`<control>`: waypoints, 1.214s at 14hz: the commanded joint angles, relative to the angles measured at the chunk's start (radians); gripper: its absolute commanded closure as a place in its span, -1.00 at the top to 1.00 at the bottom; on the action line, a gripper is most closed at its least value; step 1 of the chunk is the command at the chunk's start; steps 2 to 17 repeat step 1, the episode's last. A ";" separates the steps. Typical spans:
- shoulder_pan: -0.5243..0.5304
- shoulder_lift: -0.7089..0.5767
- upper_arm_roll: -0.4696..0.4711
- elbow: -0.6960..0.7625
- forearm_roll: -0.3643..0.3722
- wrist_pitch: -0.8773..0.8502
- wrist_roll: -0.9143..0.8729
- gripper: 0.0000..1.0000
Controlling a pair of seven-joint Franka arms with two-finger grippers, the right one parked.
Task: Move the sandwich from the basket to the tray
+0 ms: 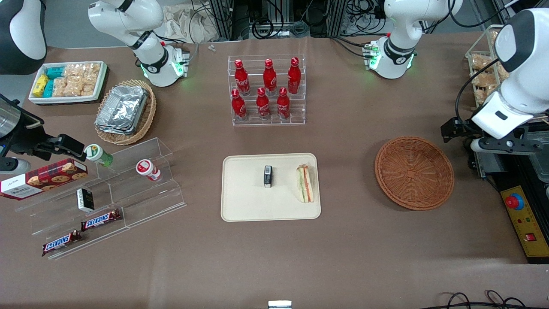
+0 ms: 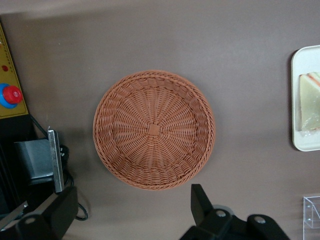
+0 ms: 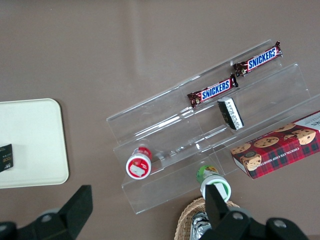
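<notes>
1. On the tray (image 1: 244, 206), well away from the claw (image 2: 127, 212) toward the parked arm's end of the counter (image 1: 343, 257), the sandwich (image 1: 305, 183) lies on its side along the tray's edge nearest the basket (image 1: 414, 172). That placement looks like a short, direct carry from the basket, set down just inside the rim. A small dark packet (image 1: 267, 176) sits near the tray's middle, apart from the sandwich.

2. Directly under the claw, the basket is empty, its woven floor bare in the left wrist view. With the sandwich on the tray and nothing in the basket, the task reads as done.

3. The claw itself hangs above the basket's rim, fingers spread wide apart with nothing between them. It holds nothing, which fits a release already made.

4. Toward the working arm's end of the counter, the left arm (image 1: 510, 98) is folded up high, its wrist turned so the camera looks straight down on the basket. It appears to be a resting or retreat pose rather than a reach, well clear of the tray.
</notes>
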 commanded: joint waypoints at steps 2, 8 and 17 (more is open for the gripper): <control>0.012 0.094 -0.006 0.171 -0.004 -0.128 0.019 1.00; 0.012 0.094 -0.006 0.171 -0.004 -0.128 0.019 1.00; 0.012 0.094 -0.006 0.171 -0.004 -0.128 0.019 1.00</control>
